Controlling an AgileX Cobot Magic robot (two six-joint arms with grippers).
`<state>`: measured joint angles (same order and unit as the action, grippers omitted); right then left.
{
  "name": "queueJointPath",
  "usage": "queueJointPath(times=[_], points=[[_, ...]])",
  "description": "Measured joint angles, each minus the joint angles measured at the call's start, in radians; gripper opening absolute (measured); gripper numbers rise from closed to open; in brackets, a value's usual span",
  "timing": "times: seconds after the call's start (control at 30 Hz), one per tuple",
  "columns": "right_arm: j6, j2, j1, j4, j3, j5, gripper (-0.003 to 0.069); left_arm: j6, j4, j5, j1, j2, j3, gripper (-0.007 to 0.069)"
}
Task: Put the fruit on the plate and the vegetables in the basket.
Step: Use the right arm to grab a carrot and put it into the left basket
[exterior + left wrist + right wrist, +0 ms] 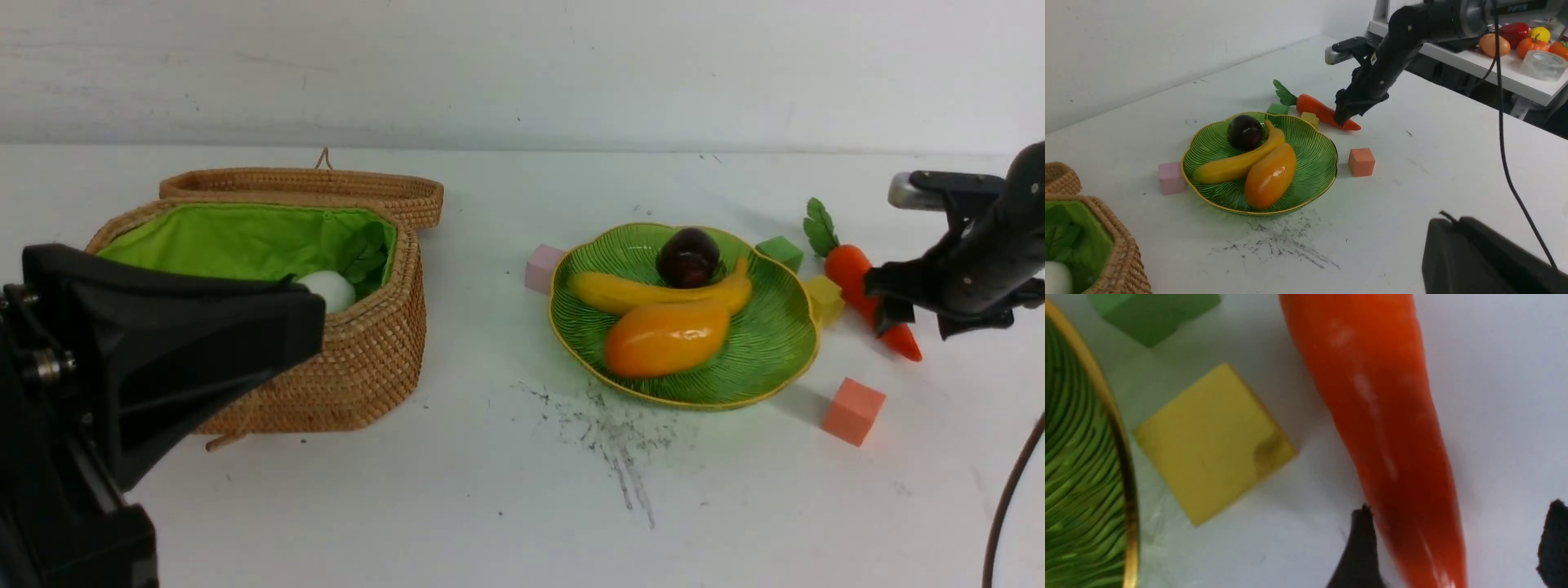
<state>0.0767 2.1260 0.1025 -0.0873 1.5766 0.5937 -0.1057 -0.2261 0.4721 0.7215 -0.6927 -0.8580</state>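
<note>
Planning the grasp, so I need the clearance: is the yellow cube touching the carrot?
Apart. The right wrist view shows a strip of bare table between the yellow cube and the carrot.

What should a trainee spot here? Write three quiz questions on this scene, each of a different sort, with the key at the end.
1. True or false: the banana, mango and mangosteen all lie on the plate.
2. Which vegetable lies on the table, outside the basket? A radish, B carrot, C cucumber.
3. Fill the gap: the right gripper stands ___, with one finger on each side of the carrot's narrow end.

Key: 1 true; 2 B; 3 open.
</note>
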Motion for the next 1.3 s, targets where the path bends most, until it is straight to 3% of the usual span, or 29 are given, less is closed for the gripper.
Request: queueJointPath(times=[0.23, 0.37, 0.47, 0.77, 0.9, 0.97, 1.1, 1.3], points=[[0.046, 0.053, 0.000, -0.025, 0.002, -0.121, 0.0514, 0.000, -0.001, -0.009, 0.000, 0.000, 0.000, -0.0007], [0.056, 0.067, 0.000, -0.031, 0.010, -0.147, 0.0419, 0.000, -0.002, -0.010, 0.000, 0.000, 0.000, -0.0006], [0.058, 0.062, 0.000, -0.033, 0.011, -0.125, 0.0272, 0.000, -0.002, 0.008, 0.000, 0.000, 0.000, -0.0003], [0.058, -0.124, 0.000, -0.030, -0.001, 0.143, 0.0274, 0.039, 0.003, 0.079, 0.000, 0.017, 0.000, -0.0002], [0.059, -0.282, -0.019, -0.091, -0.001, 0.195, 0.0274, 0.122, 0.065, 0.113, 0.000, 0.074, 0.000, -0.0002], [0.094, -0.371, -0.057, -0.151, -0.001, 0.195, 0.0274, 0.205, 0.136, 0.143, 0.000, 0.130, 0.000, -0.0002], [0.379, -0.507, -0.285, -0.419, 0.017, 0.126, 0.0274, 0.430, 0.318, 0.272, 0.000, 0.246, 0.000, -0.0002], [0.764, -0.408, -0.613, -0.743, 0.148, 0.039, 0.0274, 0.537, 0.428, 0.434, 0.000, 0.352, 0.000, -0.0002]])
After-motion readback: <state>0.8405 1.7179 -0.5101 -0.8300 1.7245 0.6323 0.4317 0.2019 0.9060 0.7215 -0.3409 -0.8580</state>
